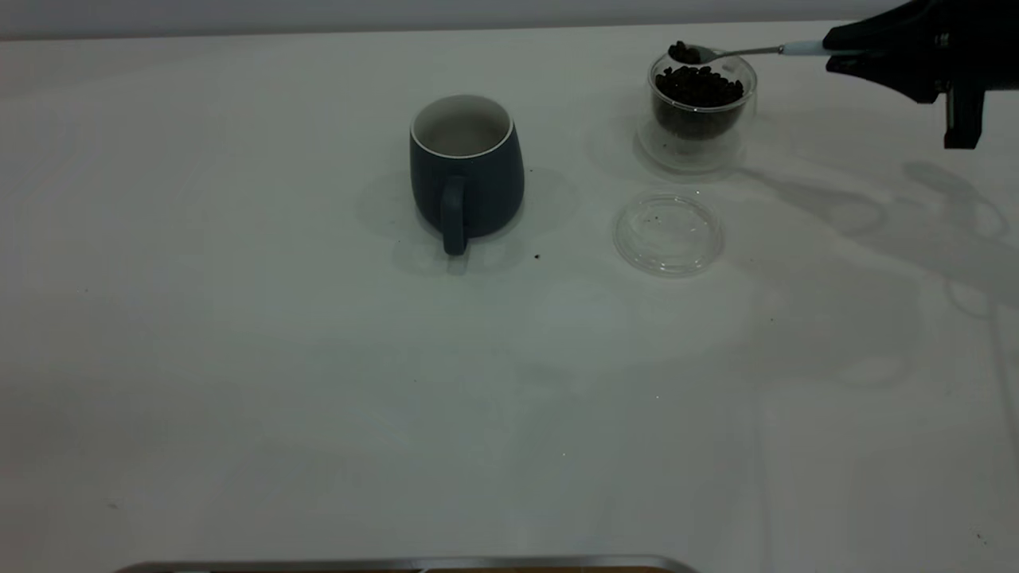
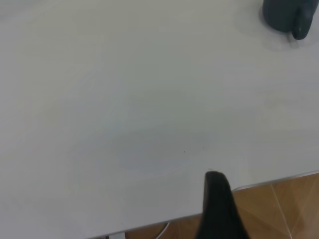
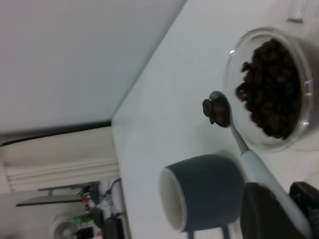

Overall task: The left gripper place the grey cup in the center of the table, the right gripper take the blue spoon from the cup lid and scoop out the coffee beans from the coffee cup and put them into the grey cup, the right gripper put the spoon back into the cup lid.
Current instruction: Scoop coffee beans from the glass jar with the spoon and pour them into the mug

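Observation:
The grey cup (image 1: 466, 171) stands upright at the middle of the table (image 1: 239, 358), handle toward the near edge; its white inside looks empty. It also shows in the right wrist view (image 3: 199, 194) and the left wrist view (image 2: 289, 17). At the far right my right gripper (image 1: 844, 52) is shut on the blue spoon (image 1: 784, 49) by its pale handle (image 3: 259, 172). The spoon's bowl (image 3: 219, 109) carries a few coffee beans (image 1: 683, 53) just above the far rim of the coffee cup (image 1: 700, 111), which is full of beans (image 3: 271, 87). The cup lid (image 1: 667, 233) lies empty in front of it. My left gripper (image 2: 217, 199) hangs over the table's near edge, away from the cup.
A stray dark speck (image 1: 536, 256) lies right of the mug's handle. A metal-edged strip (image 1: 398, 565) runs along the table's near side. Past the table edge (image 2: 279, 181) is wooden floor. Bare tabletop spreads to the left and front.

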